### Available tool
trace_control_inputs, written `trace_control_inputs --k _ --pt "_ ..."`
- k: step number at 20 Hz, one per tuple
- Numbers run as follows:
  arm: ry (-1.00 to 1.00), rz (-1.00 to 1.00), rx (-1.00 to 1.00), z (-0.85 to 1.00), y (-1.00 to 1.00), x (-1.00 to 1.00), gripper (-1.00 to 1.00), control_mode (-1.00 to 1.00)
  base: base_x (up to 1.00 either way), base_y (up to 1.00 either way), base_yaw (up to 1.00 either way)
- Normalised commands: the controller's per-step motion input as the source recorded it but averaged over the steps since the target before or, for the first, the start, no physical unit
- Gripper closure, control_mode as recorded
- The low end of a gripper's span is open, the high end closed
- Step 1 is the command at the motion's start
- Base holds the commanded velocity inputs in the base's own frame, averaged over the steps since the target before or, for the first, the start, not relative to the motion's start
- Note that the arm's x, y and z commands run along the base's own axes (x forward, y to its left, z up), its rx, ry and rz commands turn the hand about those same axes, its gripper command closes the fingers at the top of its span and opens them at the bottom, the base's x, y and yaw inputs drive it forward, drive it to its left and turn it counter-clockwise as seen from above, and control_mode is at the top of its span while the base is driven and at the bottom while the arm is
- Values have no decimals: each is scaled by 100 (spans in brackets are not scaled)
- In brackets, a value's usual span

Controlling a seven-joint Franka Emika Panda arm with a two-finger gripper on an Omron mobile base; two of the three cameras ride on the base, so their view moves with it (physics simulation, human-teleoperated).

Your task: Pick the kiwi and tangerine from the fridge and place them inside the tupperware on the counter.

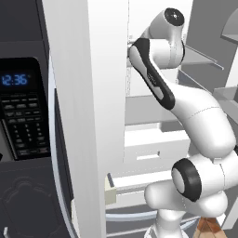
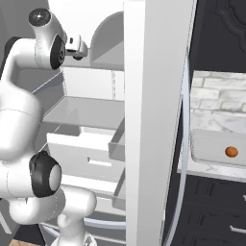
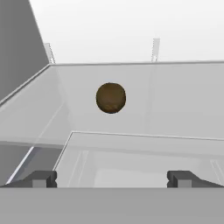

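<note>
The arm (image 1: 186, 102) rises from the base, bends at the elbow and reaches up and forward into the open fridge (image 1: 144, 139), its wrist at the level of an upper shelf. In the right base view the hand end (image 2: 76, 46) juts toward the fridge interior beside a pale shelf (image 2: 84, 113); the fingers themselves are hard to make out there.

Seen from the hand, the gripper (image 3: 112, 178) points along a pale grey shelf, its two dark fingertips (image 3: 41, 178) set far apart, wide open with nothing between them. The kiwi (image 3: 110, 98) rests on the shelf ahead, roughly centred between the tips but well apart from them, untouched.

The tangerine (image 2: 231, 152) lies inside the tupperware (image 2: 206, 150), which sits on the counter (image 2: 211, 168) to the right of the fridge door (image 2: 153, 120), in front of the brick wall (image 2: 218, 103). The oven (image 1: 21, 111) with its blue clock stands left of the fridge
</note>
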Motion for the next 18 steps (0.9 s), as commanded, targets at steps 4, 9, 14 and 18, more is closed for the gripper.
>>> trace_control_inputs --k 4,9,14,18 --pt "22 0 0 -20 3 62 -100 -100 0 0 0" --pt "20 0 0 -16 7 63 -100 -100 0 0 0" --pt "0 0 0 -8 9 50 -100 -100 0 0 0" --pt "0 0 0 -12 11 42 -100 -100 0 0 0"
